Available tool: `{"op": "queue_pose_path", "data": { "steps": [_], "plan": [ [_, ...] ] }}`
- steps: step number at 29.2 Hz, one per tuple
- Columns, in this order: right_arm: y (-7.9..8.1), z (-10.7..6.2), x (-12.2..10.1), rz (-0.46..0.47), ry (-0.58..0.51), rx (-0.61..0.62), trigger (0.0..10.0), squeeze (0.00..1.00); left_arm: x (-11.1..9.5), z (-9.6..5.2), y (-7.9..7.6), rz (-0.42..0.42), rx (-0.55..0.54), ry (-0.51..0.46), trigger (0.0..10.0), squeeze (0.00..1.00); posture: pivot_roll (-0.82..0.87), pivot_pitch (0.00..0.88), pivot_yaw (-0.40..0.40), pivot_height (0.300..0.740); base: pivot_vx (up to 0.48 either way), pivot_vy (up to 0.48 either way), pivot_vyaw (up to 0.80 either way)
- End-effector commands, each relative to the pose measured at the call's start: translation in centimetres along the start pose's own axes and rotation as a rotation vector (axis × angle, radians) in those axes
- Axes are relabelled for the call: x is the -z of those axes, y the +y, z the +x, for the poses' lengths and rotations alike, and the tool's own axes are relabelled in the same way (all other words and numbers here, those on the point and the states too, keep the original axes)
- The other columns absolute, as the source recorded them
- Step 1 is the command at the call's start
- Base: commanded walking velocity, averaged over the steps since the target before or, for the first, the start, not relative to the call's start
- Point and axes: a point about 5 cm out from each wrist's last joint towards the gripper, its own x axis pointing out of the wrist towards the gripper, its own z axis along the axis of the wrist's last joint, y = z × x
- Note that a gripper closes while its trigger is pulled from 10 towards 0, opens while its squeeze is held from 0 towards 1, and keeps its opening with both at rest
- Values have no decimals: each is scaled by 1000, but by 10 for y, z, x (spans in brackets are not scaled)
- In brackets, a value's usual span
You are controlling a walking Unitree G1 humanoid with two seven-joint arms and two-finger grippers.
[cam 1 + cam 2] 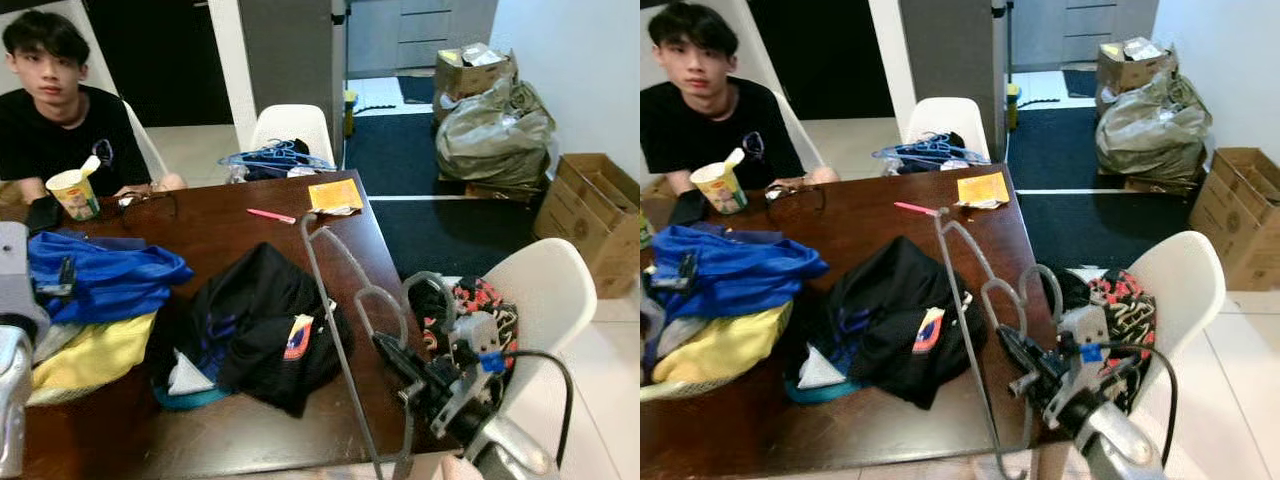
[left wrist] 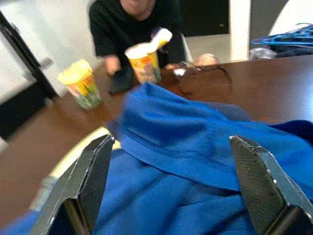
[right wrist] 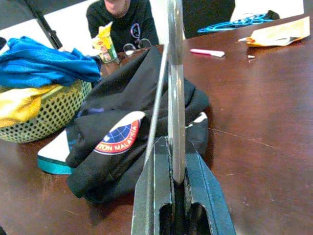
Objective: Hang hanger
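Note:
My right gripper (image 1: 388, 350) is shut on a grey wire hanger (image 1: 332, 300), held upright over the near right corner of the brown table (image 1: 230, 235). In the right wrist view the hanger (image 3: 175, 73) stands clamped between the fingers (image 3: 146, 196). Just left of it, a black garment (image 1: 265, 330) with a round badge lies crumpled on the table. My left gripper (image 2: 171, 142) is open, hovering over a blue garment (image 2: 186, 161) that lies on top of a basket (image 3: 44, 115) at the table's left end.
A person in a black shirt (image 1: 60, 130) sits across the table with a noodle cup (image 1: 75, 192). Blue hangers (image 1: 275, 158) lie on the far white chair. A near white chair (image 1: 545, 285) holds clothes. Boxes (image 1: 590, 205) and bags (image 1: 495, 130) stand at right.

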Motion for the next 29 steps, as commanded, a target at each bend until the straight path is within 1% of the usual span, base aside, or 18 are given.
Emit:
{"op": "queue_pose_path", "data": {
  "steps": [1,3,5,7,11,13,16,17,18,19,23,26,29],
  "plan": [
    [-2,-2,5,-17,25,20,10000,0,16,1,1,-61,-17,83,10000,0,-44,0,52,740,0,0,800],
    [-2,-2,5,-17,25,20,10000,0,20,1,-2,-67,-6,96,10000,0,-44,0,52,740,0,0,800],
    [-2,-3,4,-16,24,20,10000,0,27,1,-13,-77,44,127,10000,0,-47,0,53,740,0,0,800],
    [-2,-3,4,-13,23,21,10000,0,29,0,-18,-82,64,138,10000,0,-49,0,55,740,0,0,800],
    [-1,-4,4,-10,21,22,10000,0,31,0,-17,-75,60,149,10000,0,-48,0,56,740,0,0,794],
    [-1,-4,4,-6,18,21,10000,0,35,0,-13,-63,41,162,10000,0,-46,0,58,740,0,0,794],
    [-1,-4,4,-4,18,21,10000,0,36,0,-12,-62,35,164,10000,0,-46,0,58,740,0,0,794],
    [-1,-4,4,-2,17,21,10000,0,35,1,-11,-65,33,159,2510,0,-46,0,58,740,0,0,788],
    [-1,-4,4,-2,17,21,10000,0,35,1,-11,-65,33,159,2510,0,-46,0,58,740,0,0,788],
    [-1,-4,3,2,15,21,10000,0,34,1,-12,-72,37,151,0,0,-46,0,60,740,0,0,681],
    [-1,-4,3,10,13,23,10000,0,32,0,-13,-79,46,142,0,0,-45,0,59,740,0,0,0],
    [-2,-4,3,33,3,32,10000,0,25,1,-20,-87,80,121,0,0,-46,0,63,740,0,0,0],
    [-2,-4,3,38,1,36,10000,0,21,2,-24,-92,97,107,0,0,-46,0,65,740,0,0,0]
  ]
}}
